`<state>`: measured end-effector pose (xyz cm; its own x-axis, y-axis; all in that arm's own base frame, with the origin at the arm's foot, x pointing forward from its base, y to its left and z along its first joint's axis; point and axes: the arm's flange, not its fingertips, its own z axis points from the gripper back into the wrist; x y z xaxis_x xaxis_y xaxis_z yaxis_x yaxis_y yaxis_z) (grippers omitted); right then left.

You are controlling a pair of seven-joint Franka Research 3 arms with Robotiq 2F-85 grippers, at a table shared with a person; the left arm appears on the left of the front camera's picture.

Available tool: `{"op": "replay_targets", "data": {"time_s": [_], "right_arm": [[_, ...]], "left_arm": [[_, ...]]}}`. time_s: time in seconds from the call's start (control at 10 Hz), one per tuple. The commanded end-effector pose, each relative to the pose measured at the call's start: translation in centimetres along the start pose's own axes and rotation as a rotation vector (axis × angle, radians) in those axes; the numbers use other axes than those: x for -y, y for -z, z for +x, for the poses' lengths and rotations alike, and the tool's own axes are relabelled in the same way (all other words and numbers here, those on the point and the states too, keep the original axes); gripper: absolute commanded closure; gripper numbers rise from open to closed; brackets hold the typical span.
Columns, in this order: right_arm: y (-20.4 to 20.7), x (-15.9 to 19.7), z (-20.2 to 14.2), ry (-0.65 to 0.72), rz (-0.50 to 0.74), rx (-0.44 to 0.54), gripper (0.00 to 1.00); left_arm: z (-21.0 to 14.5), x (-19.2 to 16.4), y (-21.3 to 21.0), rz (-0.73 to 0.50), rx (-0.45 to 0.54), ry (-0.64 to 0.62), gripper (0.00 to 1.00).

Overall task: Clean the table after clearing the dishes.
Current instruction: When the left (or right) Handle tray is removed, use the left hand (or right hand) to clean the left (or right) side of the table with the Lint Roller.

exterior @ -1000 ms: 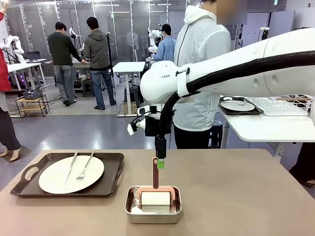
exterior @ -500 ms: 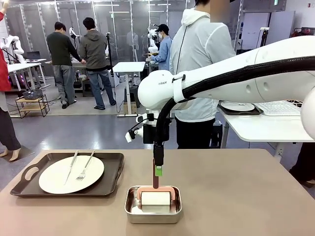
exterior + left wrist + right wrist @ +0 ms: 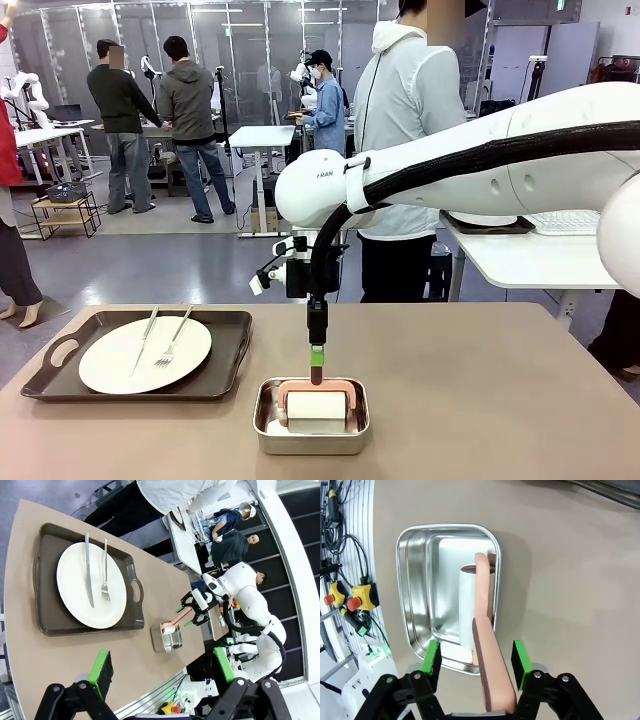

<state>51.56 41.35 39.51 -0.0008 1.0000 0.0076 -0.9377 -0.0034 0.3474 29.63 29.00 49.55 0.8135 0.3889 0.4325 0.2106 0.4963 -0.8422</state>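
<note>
On the brown table [image 3: 500, 400], a cream plate [image 3: 145, 353] carrying a knife and fork rests on a dark tray [image 3: 60, 385] at the back left. The plate [image 3: 90, 585] also appears in the left wrist view. My right gripper [image 3: 317, 358] points straight down over a steel pan [image 3: 265, 425] that holds a white roller [image 3: 316, 405]. In the right wrist view its green pads [image 3: 431, 657] flank the roller's pink handle [image 3: 490, 675] with a gap on each side. My left gripper [image 3: 162, 667] hangs high above the table, open and with nothing in it.
A person in a pale hooded jacket [image 3: 405, 130] stands at the table's far edge behind my right arm. A white table [image 3: 540, 260] stands at the back right with a dark tray [image 3: 490, 226] on it. Bare tabletop lies right of the pan.
My right gripper has come down along the pink handle, from around its top to lower down near the pan. The plate, tray and pan have not moved.
</note>
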Motion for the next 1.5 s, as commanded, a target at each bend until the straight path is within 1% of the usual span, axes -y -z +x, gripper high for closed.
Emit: {"op": "replay_targets", "data": {"time_s": [0.0, 0.5, 0.8, 0.9, 1.0, 1.1, 1.2, 1.3, 1.4], "right_arm": [[-0.1, -0.3, 0.6, 0.020, 0.023, 0.000, 0.49], [-0.7, -0.5, 0.3, 0.026, 0.016, 0.004, 1.00], [-1.9, -1.0, 0.0, 0.042, -0.002, 0.010, 1.00], [-3.0, -1.6, -0.2, 0.056, -0.022, 0.012, 1.00], [-4.9, -2.8, -0.5, 0.086, -0.039, 0.006, 0.98], [-8.2, -5.1, -1.4, 0.130, -0.085, 0.051, 0.98], [-10.5, -6.8, -2.8, 0.190, -0.115, 0.083, 0.98], [-12.1, -8.0, -4.8, 0.268, -0.133, 0.147, 0.98], [-13.0, -8.7, -7.4, 0.366, -0.145, 0.232, 0.98]], "left_arm": [[0.0, 0.2, -0.2, -0.009, 0.005, 0.009, 0.00], [0.0, 0.2, -0.2, -0.009, 0.005, 0.009, 0.00], [0.0, 0.2, -0.2, -0.009, 0.005, 0.009, 0.00], [0.0, 0.2, -0.2, -0.009, 0.005, 0.009, 0.00], [0.0, 0.2, -0.2, -0.009, 0.005, 0.009, 0.00], [0.0, 0.2, -0.2, -0.009, 0.005, 0.009, 0.00], [0.0, 0.2, -0.2, -0.009, 0.005, 0.009, 0.00], [0.0, 0.2, -0.2, -0.009, 0.005, 0.009, 0.00], [0.0, 0.2, -0.2, -0.009, 0.005, 0.009, 0.00]]}}
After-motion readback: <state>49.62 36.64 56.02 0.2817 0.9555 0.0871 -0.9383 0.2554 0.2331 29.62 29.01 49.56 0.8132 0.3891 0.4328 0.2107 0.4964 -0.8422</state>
